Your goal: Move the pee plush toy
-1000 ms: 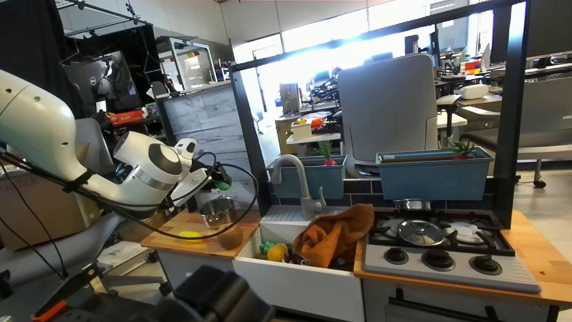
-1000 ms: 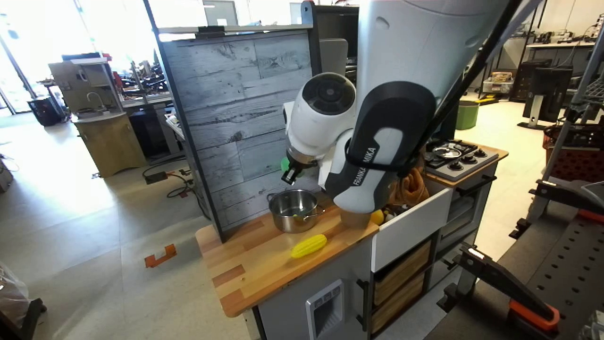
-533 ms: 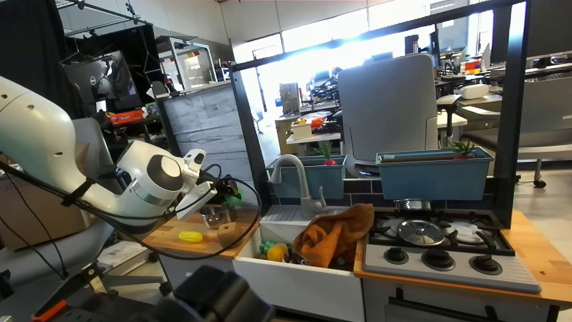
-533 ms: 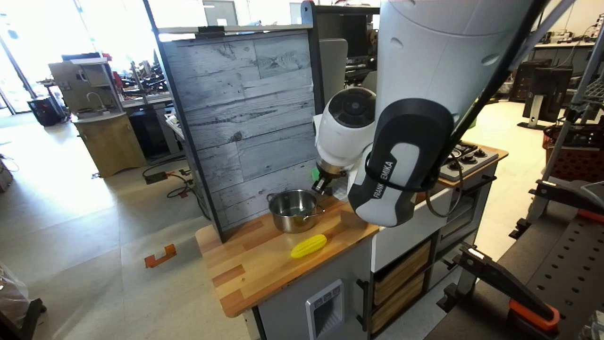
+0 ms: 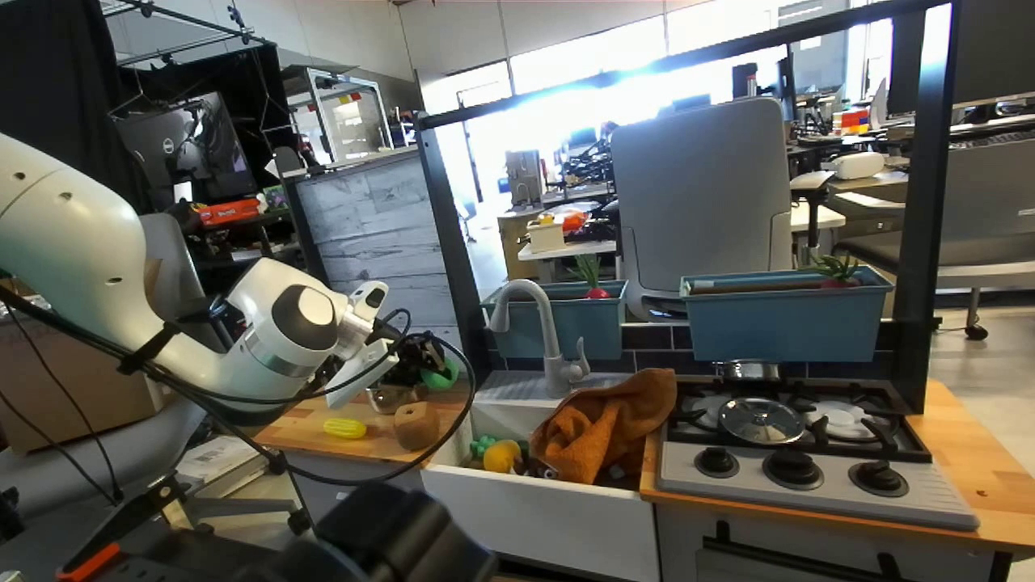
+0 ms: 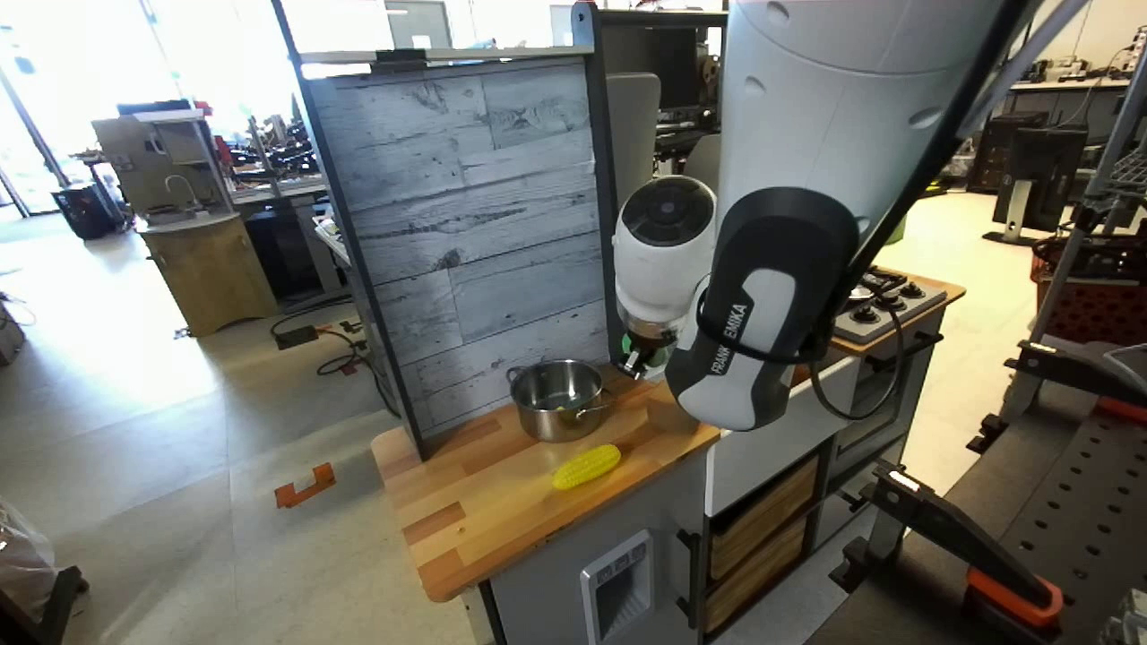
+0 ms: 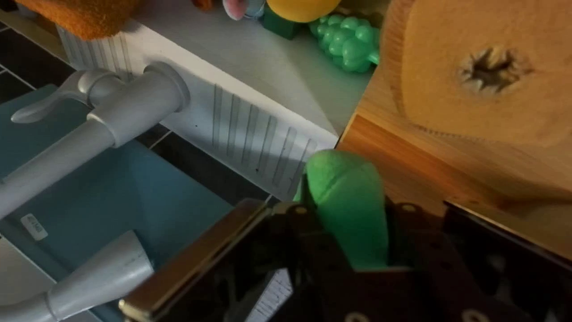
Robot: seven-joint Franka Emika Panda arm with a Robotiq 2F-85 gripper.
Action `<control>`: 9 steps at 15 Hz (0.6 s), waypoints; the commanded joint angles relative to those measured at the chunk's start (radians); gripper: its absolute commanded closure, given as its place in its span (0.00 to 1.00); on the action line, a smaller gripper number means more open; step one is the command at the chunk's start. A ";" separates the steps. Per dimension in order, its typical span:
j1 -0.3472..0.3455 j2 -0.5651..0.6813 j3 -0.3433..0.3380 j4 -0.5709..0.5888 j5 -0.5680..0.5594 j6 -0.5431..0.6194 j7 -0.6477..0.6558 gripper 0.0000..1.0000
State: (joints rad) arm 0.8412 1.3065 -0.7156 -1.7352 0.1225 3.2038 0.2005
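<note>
Wooden counter (image 6: 484,502), beside the white sink (image 5: 538,509), bears the steel pot (image 6: 557,417), which stands upright, perhaps so that things can be lowered in. Next in size comes my claw (image 7: 347,209), clenched around the green plush toy (image 7: 351,199) from both sides, I suppose because the soft body yields and so sits firmly. This toy appears, in the wrist view, over the corner where counter and sink meet; whether it touches anything below, I cannot tell.
</note>
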 commanded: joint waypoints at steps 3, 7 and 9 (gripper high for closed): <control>-0.139 -0.029 0.116 0.143 -0.068 -0.078 -0.068 0.94; -0.268 -0.027 0.223 0.266 -0.136 -0.130 -0.118 0.94; -0.342 -0.022 0.288 0.330 -0.177 -0.186 -0.145 0.94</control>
State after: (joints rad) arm 0.6143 1.3006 -0.5307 -1.4992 0.0042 3.1035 0.1173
